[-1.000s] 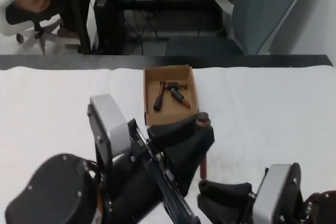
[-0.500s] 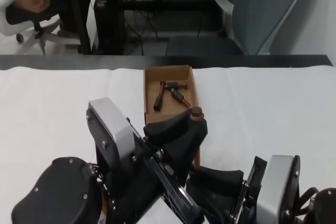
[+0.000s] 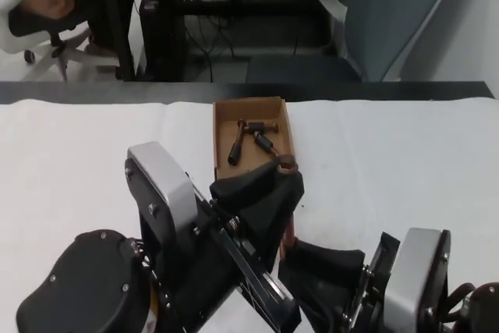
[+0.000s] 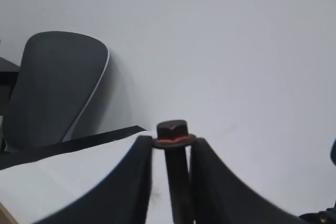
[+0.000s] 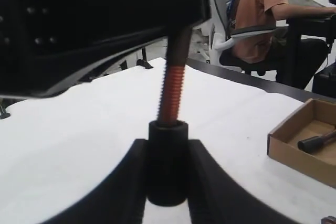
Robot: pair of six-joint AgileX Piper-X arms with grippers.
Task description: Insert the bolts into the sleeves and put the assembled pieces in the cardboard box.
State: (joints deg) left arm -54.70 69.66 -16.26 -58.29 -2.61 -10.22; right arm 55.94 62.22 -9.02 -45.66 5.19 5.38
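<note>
My left gripper (image 4: 171,150) is shut on a dark bolt (image 4: 175,177) just under its hexagonal head, held upright. In the high view this gripper (image 3: 269,185) stands in front of the cardboard box (image 3: 222,136), the bolt's head (image 3: 287,164) showing at its tip. My right gripper (image 5: 167,169) is shut on a black sleeve (image 5: 167,161). The bolt's copper-coloured thread (image 5: 171,94) enters the sleeve's upper end. The right gripper (image 3: 320,263) sits just below and right of the left one. Inside the box lie assembled pieces (image 3: 251,139).
A white cloth (image 3: 405,161) covers the bench. The box (image 5: 304,150) lies beyond the grippers in the right wrist view, with a dark piece (image 5: 317,141) inside. Office chairs (image 3: 374,13) and desks stand behind the bench.
The left gripper has shifted slightly left; the right gripper has come up under it, so less of the bolt's shaft shows between them.
</note>
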